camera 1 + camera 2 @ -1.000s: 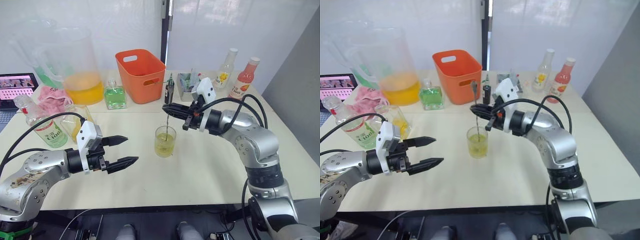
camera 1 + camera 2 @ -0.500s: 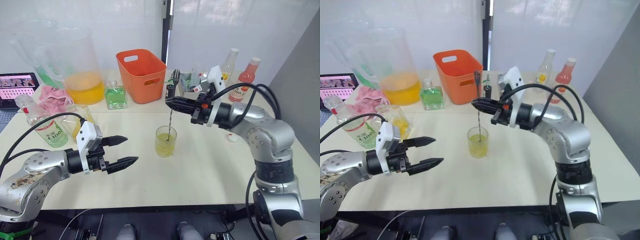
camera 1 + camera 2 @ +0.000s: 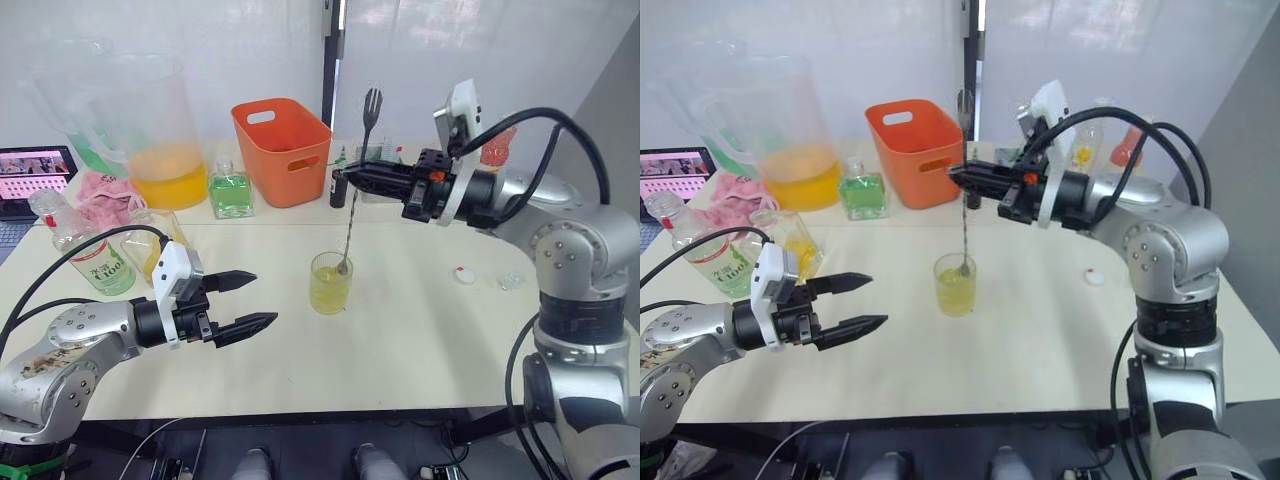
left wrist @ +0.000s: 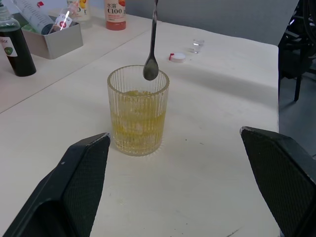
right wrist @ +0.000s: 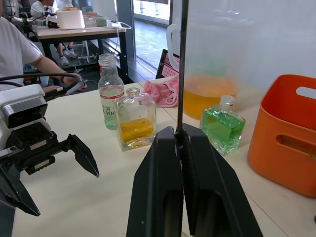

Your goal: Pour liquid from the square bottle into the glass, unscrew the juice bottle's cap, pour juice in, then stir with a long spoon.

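The glass (image 3: 331, 283), ribbed and part full of yellow liquid, stands mid-table. My right gripper (image 3: 345, 180) hangs above and behind it, shut on the stem of the long spoon (image 3: 356, 180). The spoon slants down, and its bowl (image 4: 150, 72) hangs at the glass's rim, above the liquid. My left gripper (image 3: 262, 299) is open and holds nothing, low over the table to the left of the glass. The square bottle (image 5: 136, 121) and the uncapped juice bottle (image 3: 85, 250) stand at the table's left. The white cap (image 3: 465, 276) lies to the right of the glass.
Along the back stand an orange basket (image 3: 283, 150), a big pitcher (image 3: 150, 130) of orange-yellow liquid, a small green bottle (image 3: 231, 192), a grey box (image 4: 54, 39) and a pink bottle (image 3: 1127, 145). A small clear piece (image 3: 510, 281) lies beside the cap.
My right gripper has risen and drawn back to the right, lifting the spoon's bowl out of the liquid to rim height. The left arm has not moved.
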`<state>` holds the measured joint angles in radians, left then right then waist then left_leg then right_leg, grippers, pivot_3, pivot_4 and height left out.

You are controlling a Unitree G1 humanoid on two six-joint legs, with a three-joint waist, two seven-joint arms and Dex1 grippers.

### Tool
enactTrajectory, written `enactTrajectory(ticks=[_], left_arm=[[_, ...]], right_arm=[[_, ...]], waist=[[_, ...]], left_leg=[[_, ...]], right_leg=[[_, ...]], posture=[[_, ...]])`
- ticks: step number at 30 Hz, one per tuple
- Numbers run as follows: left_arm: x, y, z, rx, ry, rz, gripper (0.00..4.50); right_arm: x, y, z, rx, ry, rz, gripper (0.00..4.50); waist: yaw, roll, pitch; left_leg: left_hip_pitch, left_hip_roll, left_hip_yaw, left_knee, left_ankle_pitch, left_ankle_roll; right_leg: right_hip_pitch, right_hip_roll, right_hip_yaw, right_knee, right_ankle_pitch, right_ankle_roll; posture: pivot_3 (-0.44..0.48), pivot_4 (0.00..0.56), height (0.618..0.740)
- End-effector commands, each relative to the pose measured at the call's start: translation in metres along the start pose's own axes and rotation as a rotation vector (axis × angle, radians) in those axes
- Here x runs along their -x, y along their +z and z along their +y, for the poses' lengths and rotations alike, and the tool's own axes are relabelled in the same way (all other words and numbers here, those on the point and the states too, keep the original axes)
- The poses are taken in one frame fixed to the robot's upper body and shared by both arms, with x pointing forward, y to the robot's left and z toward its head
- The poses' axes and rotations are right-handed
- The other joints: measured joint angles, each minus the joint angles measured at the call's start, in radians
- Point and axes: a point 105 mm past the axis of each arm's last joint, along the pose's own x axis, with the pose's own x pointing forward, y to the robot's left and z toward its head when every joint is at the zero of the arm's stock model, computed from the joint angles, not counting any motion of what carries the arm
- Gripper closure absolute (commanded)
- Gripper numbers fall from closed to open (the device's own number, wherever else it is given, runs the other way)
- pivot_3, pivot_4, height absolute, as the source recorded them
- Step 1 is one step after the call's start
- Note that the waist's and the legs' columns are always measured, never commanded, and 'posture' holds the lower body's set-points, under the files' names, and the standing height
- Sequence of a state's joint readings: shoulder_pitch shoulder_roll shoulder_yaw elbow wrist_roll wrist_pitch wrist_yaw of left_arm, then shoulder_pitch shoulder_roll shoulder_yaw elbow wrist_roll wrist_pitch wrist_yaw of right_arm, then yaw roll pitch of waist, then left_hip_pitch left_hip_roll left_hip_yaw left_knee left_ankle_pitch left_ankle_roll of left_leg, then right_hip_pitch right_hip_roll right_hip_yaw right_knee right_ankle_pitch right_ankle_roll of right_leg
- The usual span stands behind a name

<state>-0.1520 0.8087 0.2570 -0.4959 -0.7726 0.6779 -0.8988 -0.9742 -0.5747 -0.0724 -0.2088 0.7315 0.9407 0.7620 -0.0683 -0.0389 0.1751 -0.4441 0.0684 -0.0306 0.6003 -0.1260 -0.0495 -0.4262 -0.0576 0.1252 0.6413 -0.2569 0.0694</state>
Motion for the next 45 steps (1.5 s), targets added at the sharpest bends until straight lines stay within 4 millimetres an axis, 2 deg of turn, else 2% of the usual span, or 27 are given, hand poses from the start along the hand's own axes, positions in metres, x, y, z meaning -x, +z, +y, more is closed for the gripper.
enactTrajectory(ticks=[1,21,26,31,35,43,45], left_arm=[[0.003,0.015,0.000,-0.057,0.004,-0.045,0.04],[0.012,0.024,0.000,-0.091,0.044,-0.067,0.04],[0.015,0.022,0.001,-0.091,0.055,-0.066,0.04],[0.015,0.020,0.003,-0.090,0.060,-0.067,0.04],[0.015,0.020,0.006,-0.096,0.058,-0.068,0.04],[0.016,0.024,0.011,-0.106,0.071,-0.100,0.04],[0.016,0.023,0.010,-0.105,0.070,-0.097,0.04]], right_arm=[[0.003,0.015,0.005,0.035,0.020,-0.037,4.50],[-0.004,0.004,0.001,-0.018,0.050,-0.018,4.50],[-0.006,0.007,0.000,-0.027,0.057,-0.019,4.50],[-0.013,0.024,0.001,-0.021,0.068,-0.042,4.50],[-0.005,0.049,-0.007,-0.010,0.059,-0.064,4.50],[0.018,0.063,-0.036,-0.065,-0.044,0.056,4.50],[0.030,0.058,-0.051,-0.104,-0.144,0.173,4.50]], waist=[[0.000,0.000,0.000],[-0.001,0.000,0.000],[-0.001,0.000,0.000],[-0.002,0.000,0.000],[0.000,0.000,0.000],[0.000,0.000,0.000],[-0.002,0.001,0.001]], left_leg=[[0.000,0.000,0.000,0.000,0.000,0.000],[0.000,0.000,0.000,0.000,0.000,0.000],[0.000,0.000,0.000,0.000,0.000,0.000],[0.000,0.000,0.000,0.000,0.000,0.000],[0.000,0.000,0.000,-0.001,0.000,0.000],[-0.001,0.000,0.001,-0.001,0.000,0.000],[-0.001,0.000,0.001,-0.002,0.000,0.000]], right_leg=[[0.000,0.000,0.000,0.000,0.000,0.000],[0.000,0.000,0.000,0.000,0.000,0.000],[0.000,0.000,0.000,0.000,0.000,0.000],[-0.001,0.000,0.000,0.001,0.000,0.000],[-0.001,0.000,0.000,0.000,0.000,0.000],[-0.002,0.000,0.000,-0.001,0.000,-0.001],[-0.003,0.000,0.000,-0.001,0.000,-0.001]], posture=[[0.000,0.150,0.740],[0.000,0.150,0.740],[0.000,0.150,0.740],[0.000,0.150,0.740],[0.000,0.150,0.740],[0.000,0.150,0.740],[0.000,0.150,0.740]])
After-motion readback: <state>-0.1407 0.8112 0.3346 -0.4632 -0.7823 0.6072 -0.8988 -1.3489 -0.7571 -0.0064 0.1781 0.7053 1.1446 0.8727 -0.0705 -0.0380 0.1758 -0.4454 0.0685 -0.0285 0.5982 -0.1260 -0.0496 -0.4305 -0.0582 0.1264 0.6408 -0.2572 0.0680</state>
